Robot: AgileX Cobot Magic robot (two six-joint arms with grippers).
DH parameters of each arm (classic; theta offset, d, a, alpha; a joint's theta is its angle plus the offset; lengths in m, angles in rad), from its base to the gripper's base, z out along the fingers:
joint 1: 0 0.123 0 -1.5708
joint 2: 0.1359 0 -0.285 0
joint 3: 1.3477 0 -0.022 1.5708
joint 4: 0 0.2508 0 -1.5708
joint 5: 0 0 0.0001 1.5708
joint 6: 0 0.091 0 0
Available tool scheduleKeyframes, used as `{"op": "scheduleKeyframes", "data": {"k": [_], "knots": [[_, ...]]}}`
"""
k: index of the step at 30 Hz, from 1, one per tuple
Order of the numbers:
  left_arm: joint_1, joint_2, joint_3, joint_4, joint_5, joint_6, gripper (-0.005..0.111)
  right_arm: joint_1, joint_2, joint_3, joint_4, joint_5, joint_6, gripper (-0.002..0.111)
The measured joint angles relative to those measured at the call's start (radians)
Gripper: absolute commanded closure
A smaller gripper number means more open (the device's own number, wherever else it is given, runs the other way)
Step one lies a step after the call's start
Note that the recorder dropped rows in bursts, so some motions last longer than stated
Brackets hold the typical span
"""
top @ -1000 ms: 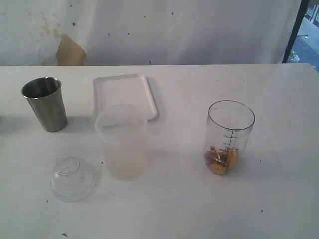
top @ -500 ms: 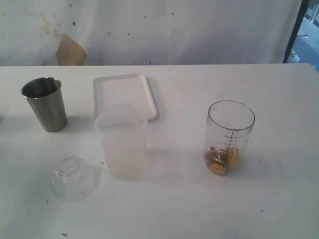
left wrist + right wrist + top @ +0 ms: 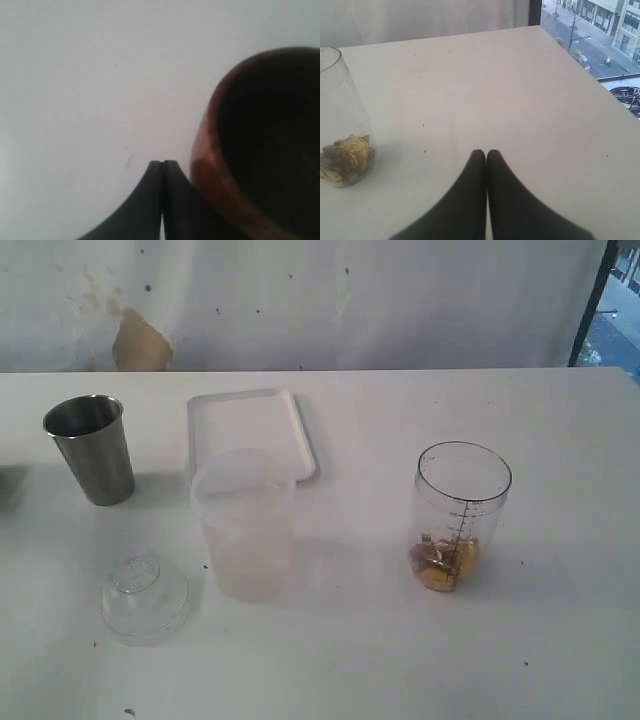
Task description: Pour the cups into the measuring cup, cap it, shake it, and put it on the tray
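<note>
**Counter set for a pour, left arm moving, right arm idle.** On the white counter [image 3: 360,640], seen from the exterior camera, a steel cup [image 3: 88,448] stands upright and alone at ten o'clock. A clear domed lid [image 3: 145,597] lies at eight o'clock, just beside a frosted tumbler [image 3: 245,525]. The tray [image 3: 250,425] lies bare at the tumbler's twelve o'clock, its near edge hidden behind the tumbler's rim. The measuring cup [image 3: 462,515] stands uncapped at three o'clock, with gold and brown pieces [image 3: 445,562] heaped in its bottom.

Neither arm shows in this view, nor does the wooden cup [image 3: 260,145]. Only the left wrist camera catches it: upright, its inside too dark to tell whether anything is in it. The left end effector [image 3: 162,172] has its jaws pressed together, empty, just beside that cup's wall. The right end effector [image 3: 486,160] is likewise closed on nothing over bare counter, with the measuring cup near but apart.

The hazards are plain enough:
- A closed end effector pushed on toward the wooden cup would likely shove or tip it rather than take it.
- The steel cup's slick taper could slide in a pinch.
- The frosted tumbler stands between the steel cup and the measuring cup, where a carried cup could clip it.
- The tall measuring cup could topple if a rim knocks it in pouring.
</note>
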Motion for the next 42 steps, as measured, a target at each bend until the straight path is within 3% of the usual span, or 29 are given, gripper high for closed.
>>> {"op": "scheduleKeyframes", "data": {"k": [10, 17, 23, 37, 42], "knots": [[-0.057, 0.030, 0.000, 0.233, -0.058, -0.311, 0.107, 0.000, 0.000, 0.000, 0.000, 0.000, 0.000, 0.108], [-0.080, 0.055, 0.000, 0.606, -0.245, -0.612, 0.107, 0.000, 0.000, 0.000, 0.000, 0.000, 0.000, 0.108], [-0.085, 0.055, 0.000, 0.705, -0.409, -0.662, 0.107, 0.000, 0.000, 0.000, 0.000, 0.000, 0.000, 0.108], [-0.073, 0.013, 0.003, 0.802, -0.259, -0.674, 0.107, 0.000, 0.000, 0.000, 0.000, 0.000, 0.000, 0.108], [-0.012, -0.056, 0.055, 1.008, -0.409, -0.706, 0.107, 0.000, 0.000, 0.000, 0.000, 0.000, 0.000, 0.108]]}}
